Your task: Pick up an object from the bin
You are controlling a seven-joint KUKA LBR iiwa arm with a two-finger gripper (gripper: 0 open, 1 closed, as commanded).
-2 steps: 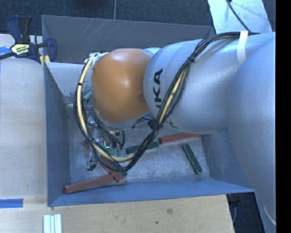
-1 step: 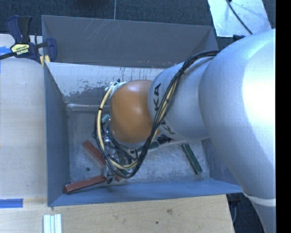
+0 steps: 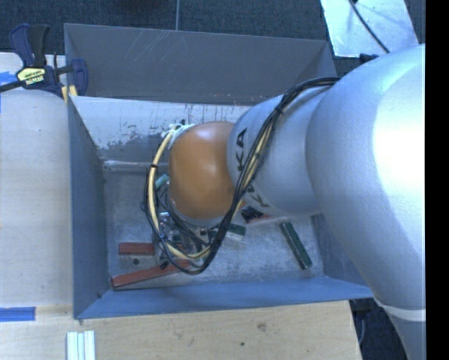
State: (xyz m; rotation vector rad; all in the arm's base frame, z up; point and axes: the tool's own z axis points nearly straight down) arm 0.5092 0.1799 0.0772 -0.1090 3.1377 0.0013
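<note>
My gripper (image 3: 173,241) is low in the bin's left half, mostly hidden beneath the orange cover and its cables. Just left of it a short red-brown flat piece (image 3: 134,248) lies on the floor. A longer red-brown strip (image 3: 140,277) lies slanted along the front wall, its right end reaching under the gripper. Whether the gripper touches either piece is hidden.
A dark green stick (image 3: 295,244) lies slanted at the right of the floor. A small green piece (image 3: 235,230) and a red-and-black bit (image 3: 251,214) peek out beside the arm. The arm covers the bin's right and middle; bare floor shows at the back left.
</note>
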